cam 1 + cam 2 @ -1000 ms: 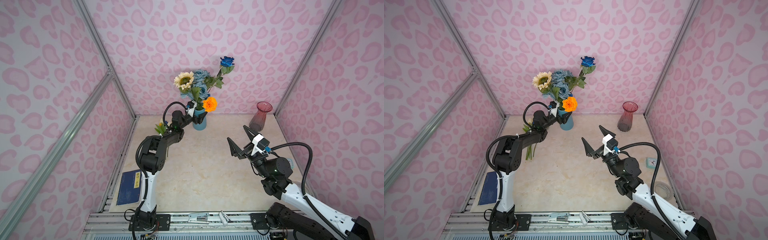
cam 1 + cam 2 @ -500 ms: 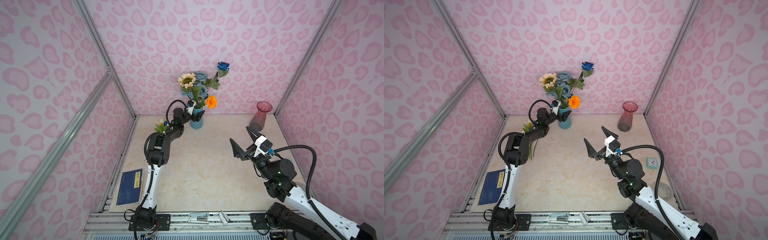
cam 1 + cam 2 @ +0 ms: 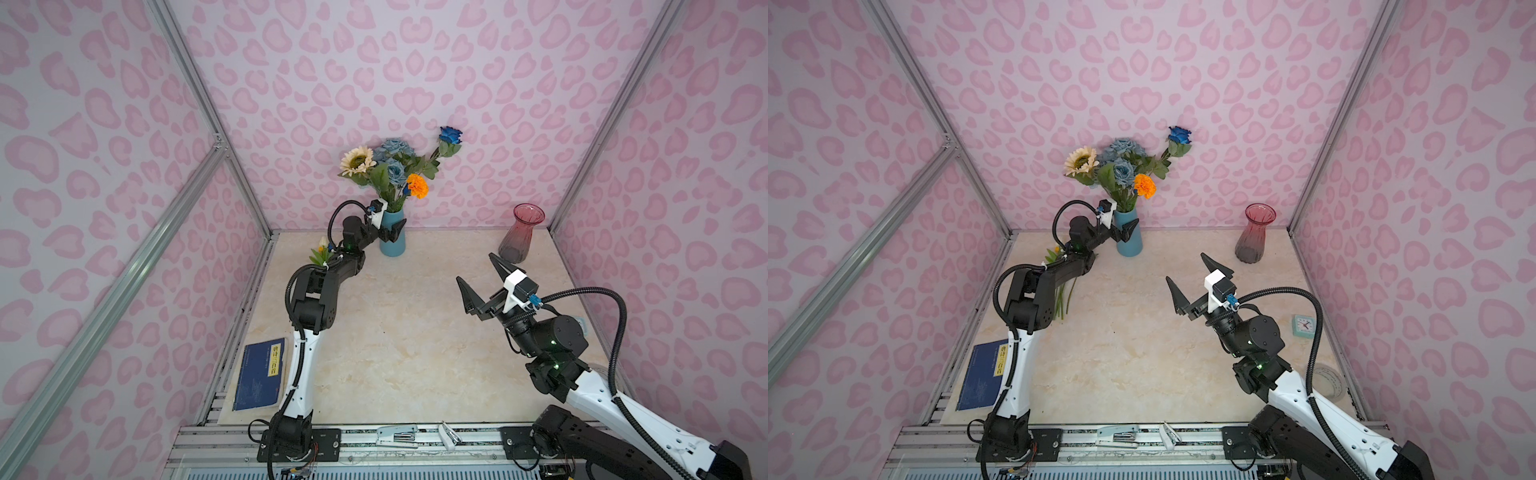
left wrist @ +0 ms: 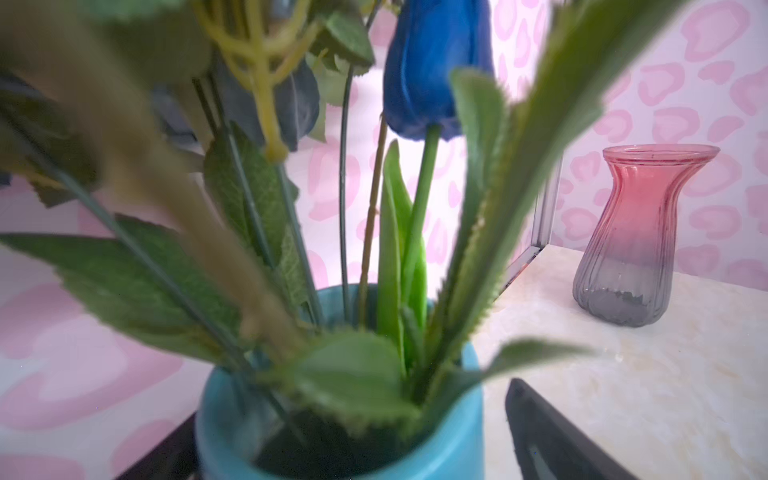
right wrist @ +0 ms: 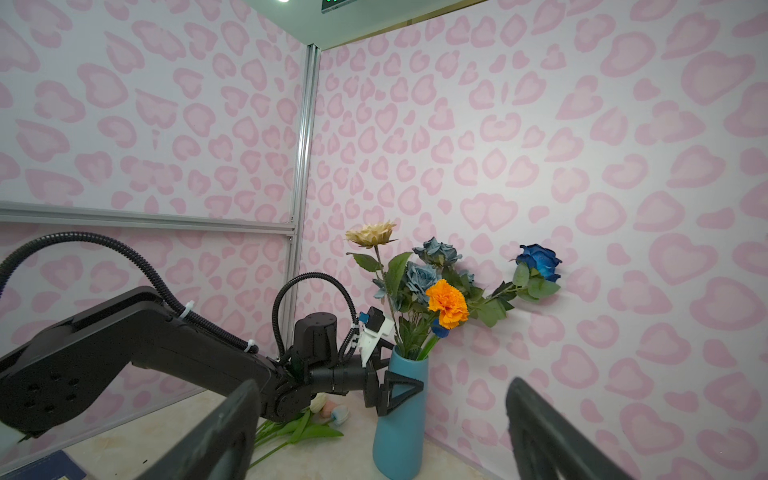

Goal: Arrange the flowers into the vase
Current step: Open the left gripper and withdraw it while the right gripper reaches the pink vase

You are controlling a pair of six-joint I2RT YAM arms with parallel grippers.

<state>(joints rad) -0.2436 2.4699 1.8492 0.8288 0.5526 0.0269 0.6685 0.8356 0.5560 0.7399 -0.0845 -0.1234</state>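
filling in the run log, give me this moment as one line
left hand open astride blue vase | right hand open, empty | sunflower, roses, marigold in vase | tulips on table | pink vase empty

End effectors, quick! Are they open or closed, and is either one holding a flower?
Left end effector: open, its jaws on either side of the blue vase, gripping nothing.
Right end effector: open and empty.

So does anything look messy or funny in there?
Yes. A few tulips lie flat on the table, not in the blue vase. The blue rose leans far out sideways. Nothing looks spilled or broken.
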